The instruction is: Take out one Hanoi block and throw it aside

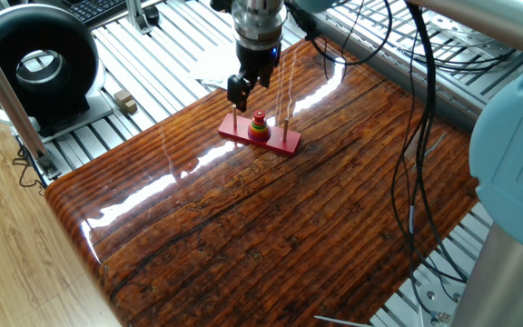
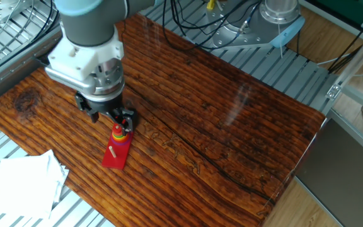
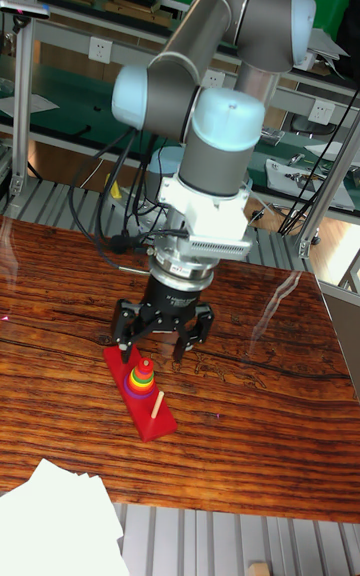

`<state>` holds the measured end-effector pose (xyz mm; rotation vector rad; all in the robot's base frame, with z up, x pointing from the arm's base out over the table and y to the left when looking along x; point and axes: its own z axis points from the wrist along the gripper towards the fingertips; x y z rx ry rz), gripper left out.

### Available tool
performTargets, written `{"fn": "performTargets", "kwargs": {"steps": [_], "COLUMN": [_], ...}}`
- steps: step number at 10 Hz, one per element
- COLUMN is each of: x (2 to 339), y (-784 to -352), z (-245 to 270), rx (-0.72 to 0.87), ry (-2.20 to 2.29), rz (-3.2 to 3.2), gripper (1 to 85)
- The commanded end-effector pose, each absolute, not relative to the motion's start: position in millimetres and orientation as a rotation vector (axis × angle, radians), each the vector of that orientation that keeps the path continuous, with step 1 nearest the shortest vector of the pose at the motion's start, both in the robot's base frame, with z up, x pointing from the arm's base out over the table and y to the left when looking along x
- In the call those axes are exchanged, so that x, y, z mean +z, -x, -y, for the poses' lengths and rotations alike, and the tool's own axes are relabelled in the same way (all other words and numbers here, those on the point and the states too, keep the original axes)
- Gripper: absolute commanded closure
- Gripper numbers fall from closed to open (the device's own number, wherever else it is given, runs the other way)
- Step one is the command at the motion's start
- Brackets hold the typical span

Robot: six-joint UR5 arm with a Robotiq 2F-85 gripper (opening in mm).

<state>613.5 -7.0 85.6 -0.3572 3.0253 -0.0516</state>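
Observation:
The Hanoi block [image 3: 143, 366] is a tiny red ring on top of the yellow and green discs, stacked on the middle peg of a flat red base [image 3: 137, 402]. The same red ring [image 1: 259, 116] [image 2: 119, 130] tops the stack in both fixed views. My gripper [image 3: 158, 334] hangs open just above and behind the stack, its three fingers spread to either side and holding nothing. In one fixed view the gripper [image 1: 243, 86] sits up-left of the tower; in the other the gripper [image 2: 114, 120] partly hides the far end of the base [image 2: 114, 156].
White paper sheets [image 2: 23, 183] [image 3: 55, 526] lie off the table's edge near the base. A black round device [image 1: 34, 59] and a small wooden block [image 1: 123, 102] stand on the metal rails. Cables [image 1: 416, 136] hang over the glossy wooden table [image 1: 271, 227].

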Motion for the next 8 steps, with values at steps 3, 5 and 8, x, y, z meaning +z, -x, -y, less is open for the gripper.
{"fn": "performTargets", "kwargs": {"steps": [3,5,8], "x": [74.7,72.7,65.1], "y": [-599.8,-600.0,-599.8], "z": [2.8,0.9,2.9], "rx": [-0.014,-0.009,-0.026], "ry": [0.272,0.269,0.251], "rz": [-3.074,-3.075,-3.087], "gripper": [21.3,22.7,25.3]}}
